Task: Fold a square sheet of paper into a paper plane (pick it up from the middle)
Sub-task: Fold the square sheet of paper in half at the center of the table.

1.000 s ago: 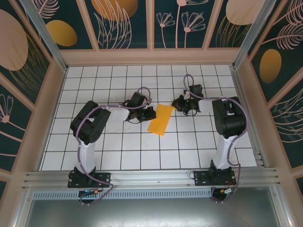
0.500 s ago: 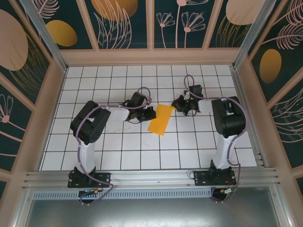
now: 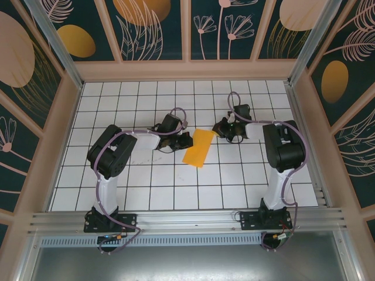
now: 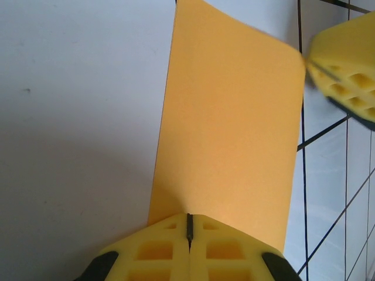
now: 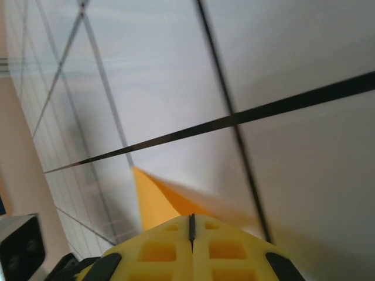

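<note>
Change: none | sheet of paper [image 3: 198,147] unmoved | left gripper [image 3: 188,140] and right gripper [image 3: 217,128] both pressed together at its edges

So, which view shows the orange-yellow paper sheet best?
Left wrist: the orange-yellow paper sheet spans the frame, edges clear. Top external shows it small, a tilted rectangle; right wrist catches a blurred corner.

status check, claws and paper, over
Left claw shut, tip on the paper's left edge. Right claw shut, tip at its far right corner. Paper folded to a narrow rectangle, lying on the table. No obstacle seen.
</note>
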Available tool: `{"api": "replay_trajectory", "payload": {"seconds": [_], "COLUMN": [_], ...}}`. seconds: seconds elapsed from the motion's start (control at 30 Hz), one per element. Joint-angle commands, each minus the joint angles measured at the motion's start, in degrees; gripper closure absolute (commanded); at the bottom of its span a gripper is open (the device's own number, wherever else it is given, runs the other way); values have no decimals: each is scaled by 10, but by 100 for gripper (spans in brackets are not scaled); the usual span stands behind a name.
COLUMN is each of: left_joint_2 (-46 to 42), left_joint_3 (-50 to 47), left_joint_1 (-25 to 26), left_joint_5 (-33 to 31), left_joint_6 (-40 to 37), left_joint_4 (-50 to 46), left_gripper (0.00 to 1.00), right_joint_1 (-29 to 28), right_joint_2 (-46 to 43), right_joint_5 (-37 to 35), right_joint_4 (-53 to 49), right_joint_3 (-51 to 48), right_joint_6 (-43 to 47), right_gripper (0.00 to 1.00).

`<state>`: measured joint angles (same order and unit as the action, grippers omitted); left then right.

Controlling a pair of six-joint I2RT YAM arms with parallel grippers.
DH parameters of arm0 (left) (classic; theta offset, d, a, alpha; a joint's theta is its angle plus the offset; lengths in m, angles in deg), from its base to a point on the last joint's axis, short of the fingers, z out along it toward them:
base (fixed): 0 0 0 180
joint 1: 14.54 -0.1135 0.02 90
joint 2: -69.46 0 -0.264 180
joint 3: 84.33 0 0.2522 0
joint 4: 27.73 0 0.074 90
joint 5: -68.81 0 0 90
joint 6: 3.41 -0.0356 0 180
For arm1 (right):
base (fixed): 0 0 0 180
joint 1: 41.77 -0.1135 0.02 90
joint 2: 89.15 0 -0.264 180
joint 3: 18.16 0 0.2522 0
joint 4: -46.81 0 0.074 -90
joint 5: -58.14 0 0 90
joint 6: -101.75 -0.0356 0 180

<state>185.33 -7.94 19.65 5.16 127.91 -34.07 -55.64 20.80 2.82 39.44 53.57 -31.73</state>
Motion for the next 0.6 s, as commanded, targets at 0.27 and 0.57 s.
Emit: {"api": "replay_trajectory", "payload": {"seconds": [0.27, 0.57], "left_joint_2": [25, 20], "left_joint_3": [-19, -20], "left_joint_1": [5, 5], "left_joint_5": [-29, -29], "left_joint_6": [-14, -18], "left_joint_4": [-67, -72], "left_gripper": [100, 100], "right_joint_1": [-80, -165], "right_joint_2": [-123, -184], "right_joint_5": [-1, 7], "right_joint_4": [97, 178], "right_joint_3": [-130, -256], "right_joint_6": [-46, -106], "right_gripper": [100, 100]}}
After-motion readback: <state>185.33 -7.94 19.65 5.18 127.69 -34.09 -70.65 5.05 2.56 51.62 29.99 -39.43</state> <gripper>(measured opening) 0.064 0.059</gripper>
